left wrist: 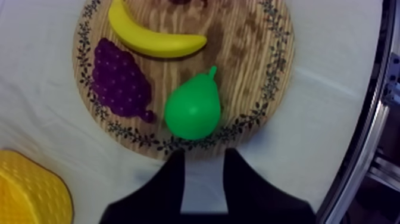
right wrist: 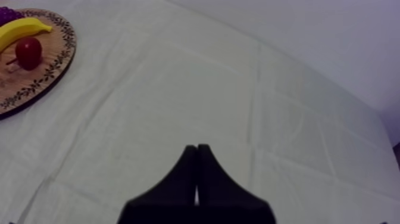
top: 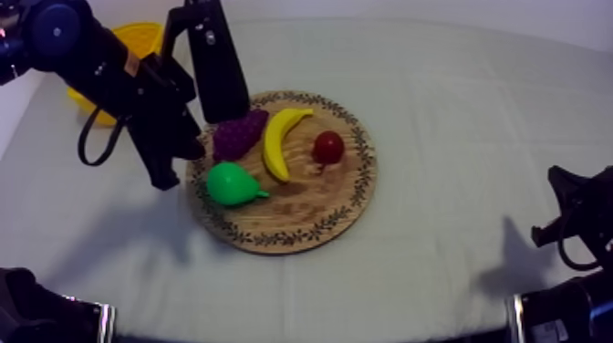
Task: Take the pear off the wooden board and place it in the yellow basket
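A green pear (top: 233, 184) lies on the near left part of the round wooden board (top: 319, 205), its stem pointing toward the board's middle. My left gripper (top: 171, 171) hangs just off the board's left rim, close to the pear. In the left wrist view its fingers (left wrist: 169, 179) stand apart, open, with the pear (left wrist: 192, 110) just beyond them and bare cloth between them. The yellow basket (top: 137, 41) sits at the far left, partly hidden by the left arm, and beside the gripper in the wrist view (left wrist: 30, 190). My right gripper (right wrist: 197, 156) is shut over bare cloth, low at the right (top: 567, 212).
On the board with the pear are purple grapes (top: 239, 134), a banana (top: 281, 137) and a small red fruit (top: 328, 147). The grapes (left wrist: 119, 83) lie right beside the pear. Open cloth spreads to the right of the board (right wrist: 36, 83).
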`<state>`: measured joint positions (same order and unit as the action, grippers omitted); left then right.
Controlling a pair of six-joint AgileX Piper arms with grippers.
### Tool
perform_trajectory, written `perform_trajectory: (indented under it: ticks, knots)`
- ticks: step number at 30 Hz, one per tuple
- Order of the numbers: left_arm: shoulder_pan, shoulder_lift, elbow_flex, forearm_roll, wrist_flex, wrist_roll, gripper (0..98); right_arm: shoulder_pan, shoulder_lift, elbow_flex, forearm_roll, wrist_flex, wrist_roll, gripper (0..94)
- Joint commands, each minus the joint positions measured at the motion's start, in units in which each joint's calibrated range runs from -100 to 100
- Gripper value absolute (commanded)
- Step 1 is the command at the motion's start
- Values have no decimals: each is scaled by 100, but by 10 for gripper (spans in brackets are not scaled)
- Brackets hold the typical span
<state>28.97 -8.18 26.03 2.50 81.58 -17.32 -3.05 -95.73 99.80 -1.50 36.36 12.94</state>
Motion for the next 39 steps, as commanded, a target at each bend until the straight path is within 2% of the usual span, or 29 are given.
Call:
perform_trajectory:
  ticks: [1, 9, 15, 23, 28, 32, 39]
  knots:
    - [1, 35, -25, -9, 21, 3, 346, -2, -3, -2, 1, 2, 2, 4]
    - [-50, 181, -32, -28, 81, -47, 534, -2, -3, -2, 1, 2, 2, 4]
    - [-54, 268, -186, -35, 357, -121, 668, -2, -3, -2, 1, 2, 2, 4]
    - [0, 348, -378, -38, 582, -92, 748, -2, -3, -2, 1, 2, 2, 4]
    - [13, 513, -317, -21, 588, -20, 850, -2, -3, -2, 1, 2, 2, 4]
    - [15, 777, -176, -10, 427, 0, 936, -2, -3, -2, 1, 2, 2, 4]
    - [58, 1378, -114, -25, 94, -21, 969, -2, -3, -2, 1, 2, 2, 4]
